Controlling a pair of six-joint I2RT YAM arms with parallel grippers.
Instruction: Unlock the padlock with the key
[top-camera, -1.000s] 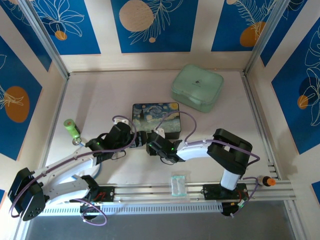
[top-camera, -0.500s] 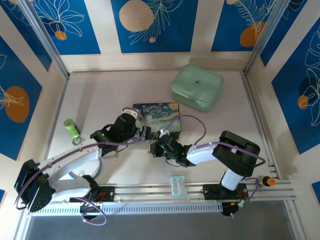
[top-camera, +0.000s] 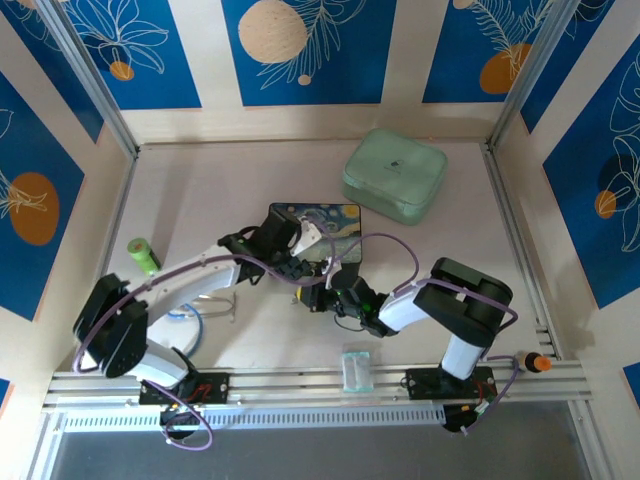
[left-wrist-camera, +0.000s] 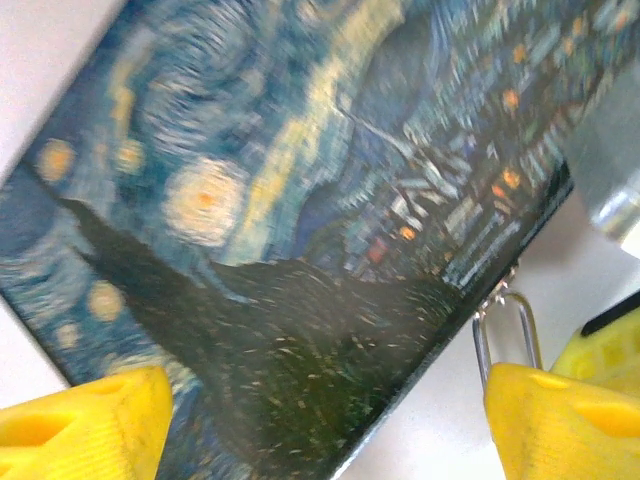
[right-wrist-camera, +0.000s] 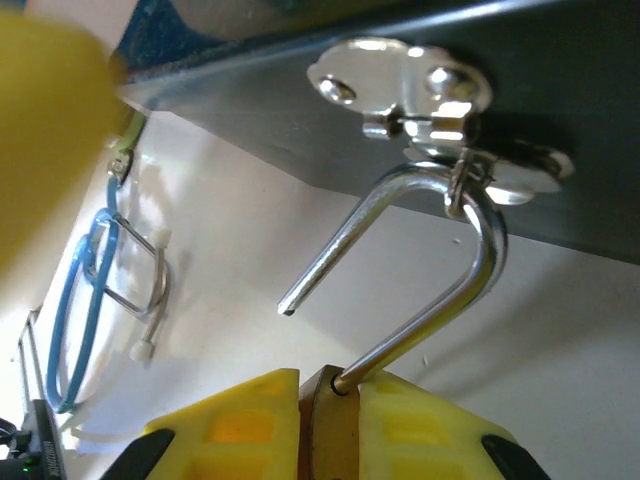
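The padlock's brass body (right-wrist-camera: 332, 432) is clamped between my right gripper's (right-wrist-camera: 330, 420) yellow fingers. Its silver shackle (right-wrist-camera: 470, 270) is sprung open, with one end free, and still hooks through the silver latch (right-wrist-camera: 410, 85) on the painted box's (top-camera: 330, 220) dark front. My left gripper (left-wrist-camera: 325, 420) hovers over the box's near corner (left-wrist-camera: 300, 250) with its yellow fingers (left-wrist-camera: 90, 420) wide apart and open. The shackle (left-wrist-camera: 505, 325) shows just beside its right finger. The key is out of view. From above, both grippers meet at the box's front edge, the left (top-camera: 297, 262) and the right (top-camera: 318, 290).
A mint-green case (top-camera: 394, 175) lies behind the box at the right. A green cylinder (top-camera: 143, 256) stands at the left. A blue cable ring (top-camera: 190, 315) and wire clip (right-wrist-camera: 140, 290) lie left of the padlock. A clear packet (top-camera: 355, 368) rests on the front rail.
My left arm has swung right and forward, bringing its gripper from left of the box onto the box's near edge. The right gripper has stayed at the latch while its forearm shifted slightly.
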